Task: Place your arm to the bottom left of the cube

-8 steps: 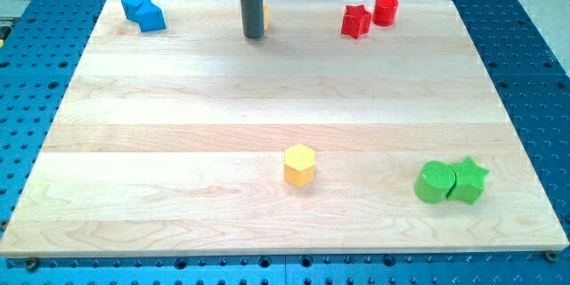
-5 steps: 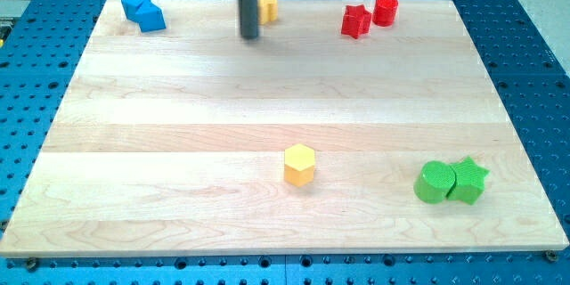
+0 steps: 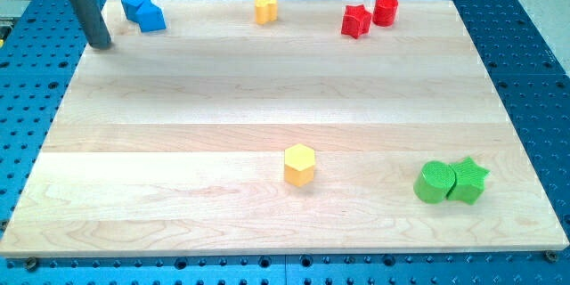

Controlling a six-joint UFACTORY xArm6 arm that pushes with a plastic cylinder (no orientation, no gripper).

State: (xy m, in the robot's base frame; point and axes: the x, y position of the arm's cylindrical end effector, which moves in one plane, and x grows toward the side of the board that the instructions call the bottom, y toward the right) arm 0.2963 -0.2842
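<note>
A blue cube (image 3: 151,17) lies at the board's top left, touching a second blue block (image 3: 134,4) on its lower right. My tip (image 3: 101,44) rests on the board to the lower left of the cube, a short gap away, touching neither blue block. The dark rod rises from the tip toward the view's top left.
A yellow block (image 3: 264,8) lies at the top middle. A red star (image 3: 355,21) and a red cylinder (image 3: 386,10) lie at the top right. A yellow hexagon (image 3: 299,165) sits at the lower middle. A green cylinder (image 3: 434,183) and a green star (image 3: 468,181) touch at the lower right.
My tip has moved left along the board's top, from beside the yellow block to the lower left of the blue cube. The yellow block now shows fully. No block has moved.
</note>
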